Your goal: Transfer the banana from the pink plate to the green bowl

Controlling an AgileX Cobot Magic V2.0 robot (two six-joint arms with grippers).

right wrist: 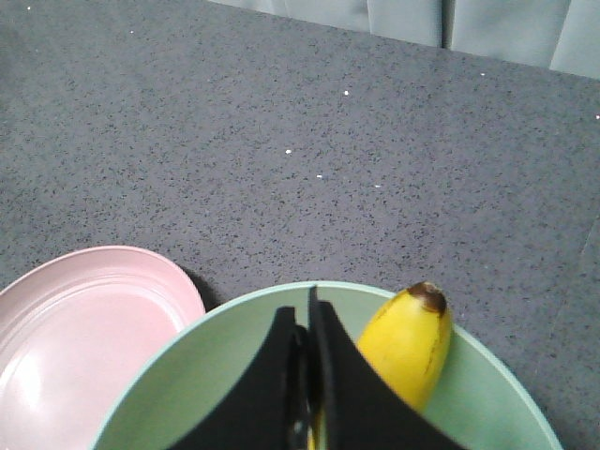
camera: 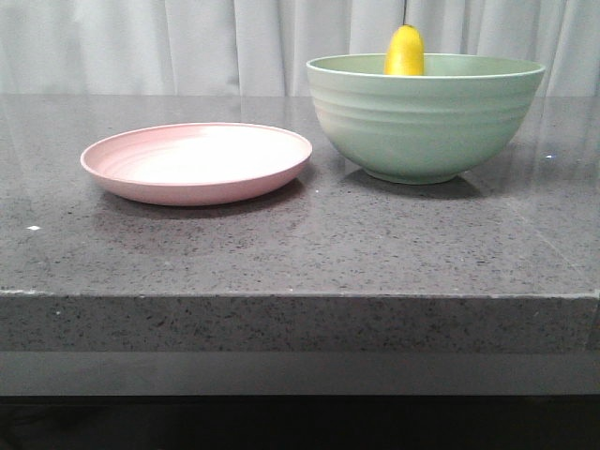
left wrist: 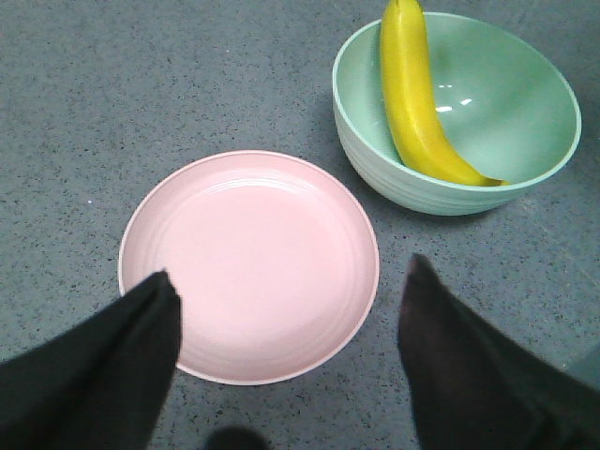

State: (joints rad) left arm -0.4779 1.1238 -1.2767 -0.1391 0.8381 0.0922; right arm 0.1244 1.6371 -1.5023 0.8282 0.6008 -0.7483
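from the front we see only the top end of the banana (camera: 404, 52) poking up over the far rim of the green bowl (camera: 424, 127); the rest is hidden by the bowl's wall. no arm shows in that view. in the right wrist view our right gripper (right wrist: 307, 361) covers part of the banana (right wrist: 405, 345), and the bowl (right wrist: 211, 361) and the pink plate (right wrist: 80, 337) are cut off at the edge.

the banana (left wrist: 414, 98) lies inside the bowl (left wrist: 525, 112), leaning on its wall with one end up past the rim. our right gripper hangs over the bowl with its fingers pressed together and nothing between them; the banana is just beside them. our left gripper (left wrist: 286, 314) hangs over the near edge of the pink plate (left wrist: 248, 262) with its fingers (left wrist: 141, 328) wide apart, holding nothing.

the plate (camera: 197, 161) sits to the left of the bowl, close but not touching. the dark table (camera: 281, 248) has open room in front of both, up to its front edge.
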